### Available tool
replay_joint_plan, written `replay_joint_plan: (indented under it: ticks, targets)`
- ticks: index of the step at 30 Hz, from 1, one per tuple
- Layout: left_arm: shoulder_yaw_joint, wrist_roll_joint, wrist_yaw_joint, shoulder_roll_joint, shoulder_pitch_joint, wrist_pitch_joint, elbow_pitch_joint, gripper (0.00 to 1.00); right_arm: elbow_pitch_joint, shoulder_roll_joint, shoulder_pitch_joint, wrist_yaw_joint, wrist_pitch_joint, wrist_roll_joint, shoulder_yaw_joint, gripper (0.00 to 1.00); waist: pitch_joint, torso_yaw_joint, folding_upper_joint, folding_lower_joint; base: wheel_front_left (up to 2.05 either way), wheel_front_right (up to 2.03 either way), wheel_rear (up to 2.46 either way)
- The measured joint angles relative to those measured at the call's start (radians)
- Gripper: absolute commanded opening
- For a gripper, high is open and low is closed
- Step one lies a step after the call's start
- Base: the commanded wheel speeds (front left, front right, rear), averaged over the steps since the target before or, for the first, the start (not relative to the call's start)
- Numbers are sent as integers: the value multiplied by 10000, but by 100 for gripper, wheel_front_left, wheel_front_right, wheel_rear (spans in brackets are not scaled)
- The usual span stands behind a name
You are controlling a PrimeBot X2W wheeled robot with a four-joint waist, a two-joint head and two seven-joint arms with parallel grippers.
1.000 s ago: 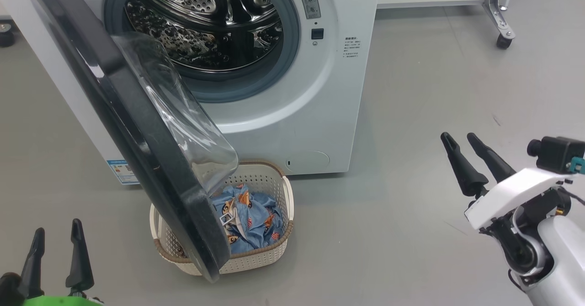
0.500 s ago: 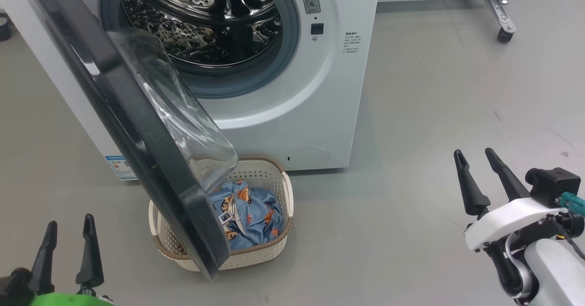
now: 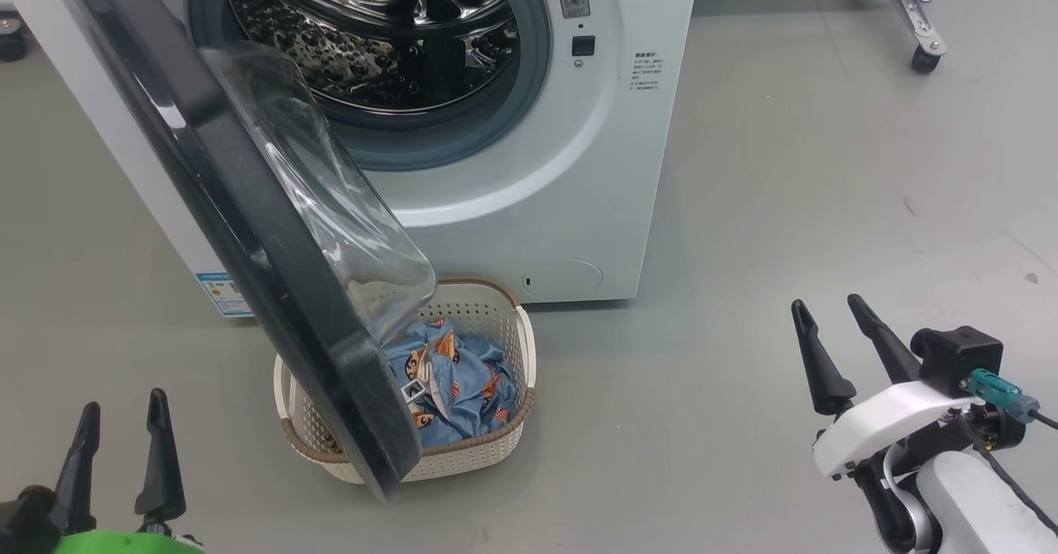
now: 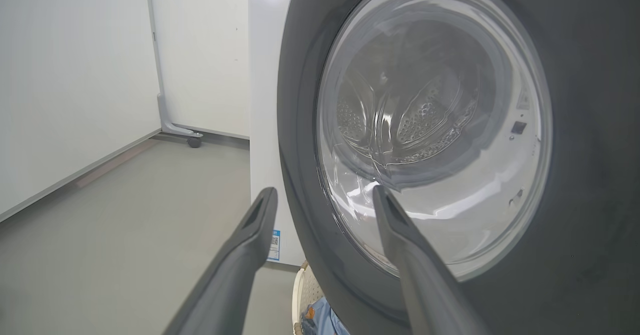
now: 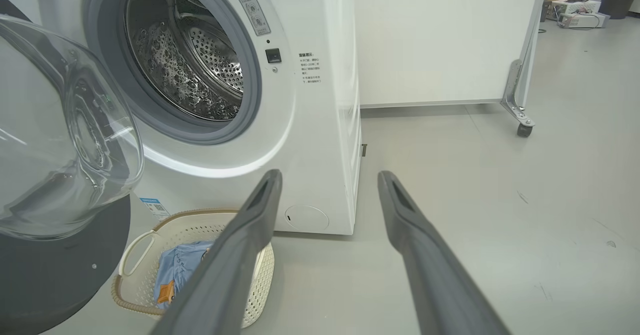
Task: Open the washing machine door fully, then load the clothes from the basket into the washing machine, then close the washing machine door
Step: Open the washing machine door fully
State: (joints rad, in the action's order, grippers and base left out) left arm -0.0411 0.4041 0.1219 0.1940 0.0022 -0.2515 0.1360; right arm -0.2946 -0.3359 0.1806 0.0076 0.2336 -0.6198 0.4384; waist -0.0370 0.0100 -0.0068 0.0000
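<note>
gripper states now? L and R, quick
Left gripper: open, holding nothing.
Right gripper: open, holding nothing.

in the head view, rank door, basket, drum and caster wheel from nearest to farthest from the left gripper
1. Door: just right of the left gripper, swung open toward it.
2. Basket: low, right behind the door's bottom edge.
3. Drum: farther back, at the top centre.
4. Caster wheel: far upper right.
</note>
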Motion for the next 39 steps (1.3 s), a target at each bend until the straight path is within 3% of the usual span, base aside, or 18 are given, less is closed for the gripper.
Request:
replay_joint_plan:
  ticks: [27,29,30,32,33,34,39]
  targets:
    - [46,8,0,127,-39,0,17,100,-688,389,81,136,90,224,-86,100,-85,19,0,0,0,0,0]
    - [54,13,2,136,-41,0,17,64,-708,389,81,136,96,226,-107,100,-89,19,0,0,0,0,0]
    - [59,15,0,140,-43,0,17,49,-732,389,83,136,102,228,-125,100,-93,20,1,0,0,0,0]
    - [81,33,0,146,-64,0,-19,34,-780,407,92,136,102,242,-165,100,-98,21,0,0,0,0,0]
    - [84,33,0,153,-91,0,-40,12,-796,418,95,136,102,288,-167,100,-98,22,0,0,0,0,0]
    - [84,33,0,153,-91,0,-40,0,-796,418,95,136,102,288,-167,100,-98,22,0,0,0,0,0]
    - [196,27,0,311,-380,0,-447,0,-869,477,103,194,104,341,-184,100,-97,41,0,0,0,0,0]
